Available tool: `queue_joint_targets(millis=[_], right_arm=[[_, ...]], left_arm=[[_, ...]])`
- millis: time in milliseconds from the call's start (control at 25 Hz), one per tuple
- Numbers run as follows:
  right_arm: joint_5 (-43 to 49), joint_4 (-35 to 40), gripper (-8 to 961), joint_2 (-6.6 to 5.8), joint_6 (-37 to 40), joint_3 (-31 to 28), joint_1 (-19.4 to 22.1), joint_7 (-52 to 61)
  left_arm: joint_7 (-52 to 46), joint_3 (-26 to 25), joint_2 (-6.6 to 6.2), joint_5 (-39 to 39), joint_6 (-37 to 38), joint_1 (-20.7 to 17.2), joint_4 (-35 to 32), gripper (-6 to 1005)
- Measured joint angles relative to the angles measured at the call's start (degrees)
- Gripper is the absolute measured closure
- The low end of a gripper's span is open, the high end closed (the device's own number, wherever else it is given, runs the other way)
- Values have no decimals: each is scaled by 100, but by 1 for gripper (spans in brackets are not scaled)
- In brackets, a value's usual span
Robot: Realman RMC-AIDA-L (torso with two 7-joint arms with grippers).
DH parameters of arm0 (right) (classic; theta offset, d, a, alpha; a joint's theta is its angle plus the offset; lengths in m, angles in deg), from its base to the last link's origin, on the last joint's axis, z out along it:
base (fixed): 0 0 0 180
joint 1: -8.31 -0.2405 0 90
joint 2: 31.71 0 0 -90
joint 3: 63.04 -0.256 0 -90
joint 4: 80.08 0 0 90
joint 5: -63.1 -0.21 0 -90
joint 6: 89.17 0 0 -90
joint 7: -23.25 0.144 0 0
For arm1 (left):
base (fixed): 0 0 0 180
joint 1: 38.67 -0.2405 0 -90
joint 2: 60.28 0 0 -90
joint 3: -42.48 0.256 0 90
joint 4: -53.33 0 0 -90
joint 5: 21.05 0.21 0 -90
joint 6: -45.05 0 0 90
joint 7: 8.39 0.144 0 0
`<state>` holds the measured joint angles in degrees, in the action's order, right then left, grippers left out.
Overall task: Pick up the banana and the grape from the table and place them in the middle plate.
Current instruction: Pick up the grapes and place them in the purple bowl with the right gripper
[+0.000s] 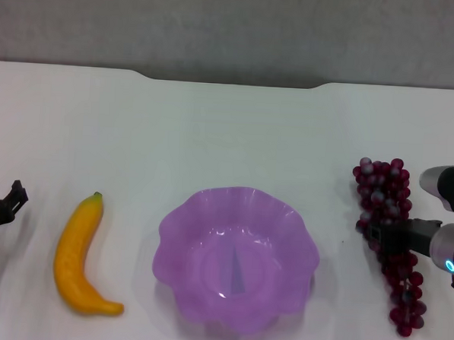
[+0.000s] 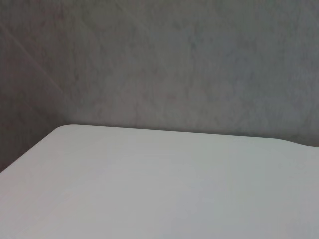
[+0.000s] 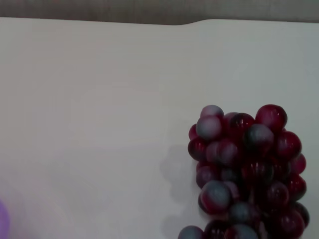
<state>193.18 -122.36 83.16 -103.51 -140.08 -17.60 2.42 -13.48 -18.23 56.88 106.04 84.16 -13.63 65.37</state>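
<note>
Two fruits lying on the table, either side of the empty middle plate: banana to the left, grape to the right. Right gripper reaching over mid-bunch, seemingly set against it; open or closed could not be told. Left gripper parked near the table's left edge, fingers likewise unclear. Risk judged: loose bunch sagging or slipping from a shallow pinch; trailing end catching the plate's wavy rim.
</note>
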Motion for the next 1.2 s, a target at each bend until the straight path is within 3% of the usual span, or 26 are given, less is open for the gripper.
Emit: queue_joint_targets(millis=[320,1200], right_arm=[[0,1,494,0,157,117,9,7],[0,0,575,9,513,370,65,41]], left_arm=[[0,-2,0,0,0,2,0,106],[0,5,0,0,0,-8,0,106]])
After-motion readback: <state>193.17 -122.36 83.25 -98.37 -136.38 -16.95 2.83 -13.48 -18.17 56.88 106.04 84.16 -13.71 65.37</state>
